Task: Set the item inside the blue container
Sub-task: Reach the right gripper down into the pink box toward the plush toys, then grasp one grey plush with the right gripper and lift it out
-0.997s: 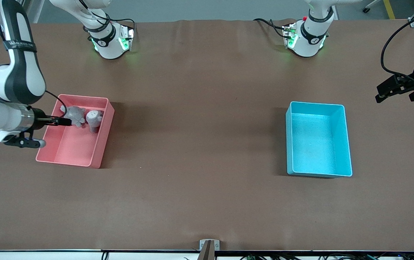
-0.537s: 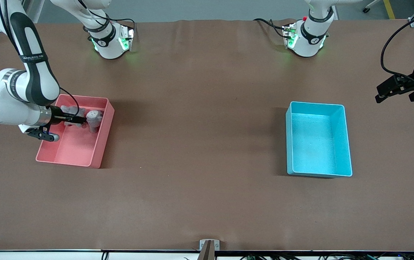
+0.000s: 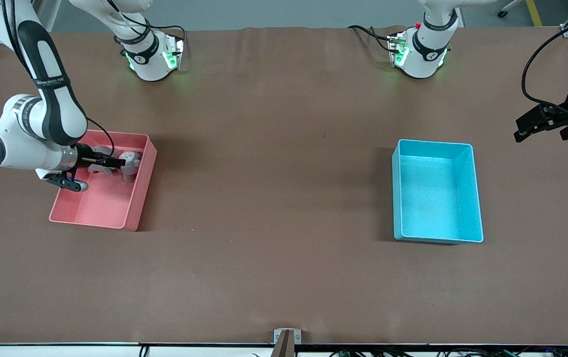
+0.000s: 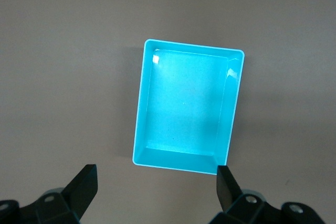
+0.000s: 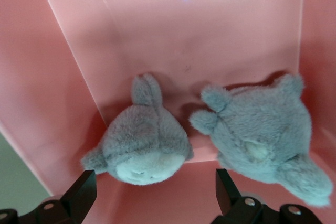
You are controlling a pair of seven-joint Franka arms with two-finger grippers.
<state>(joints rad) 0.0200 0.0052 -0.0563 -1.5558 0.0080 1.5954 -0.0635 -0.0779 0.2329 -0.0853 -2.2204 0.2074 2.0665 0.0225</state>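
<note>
**A:** Since you asked what sits nearest the camera: the blue container (image 3: 436, 192) and the pink bin (image 3: 103, 186) lie about level on the table (image 3: 274, 198), well apart, blue toward your left arm's end, pink toward your right arm's end. The blue one is empty, its long side running toward the bases.

**B:** And the item?

**A:** Two grey plush toys (image 5: 142, 142) lie side by side in the pink bin's corner farthest from the camera. Your right pincer (image 3: 115, 162) hangs low inside that bin, directly over them, spread wide and holding nothing. The rounder toy sits between its fingers in the right wrist view.

**B:** The other arm?

**A:** Your left pincer (image 3: 537, 121) waits off toward its end of the table, spread wide, empty. I'd judge the grab is your right arm's.
</note>
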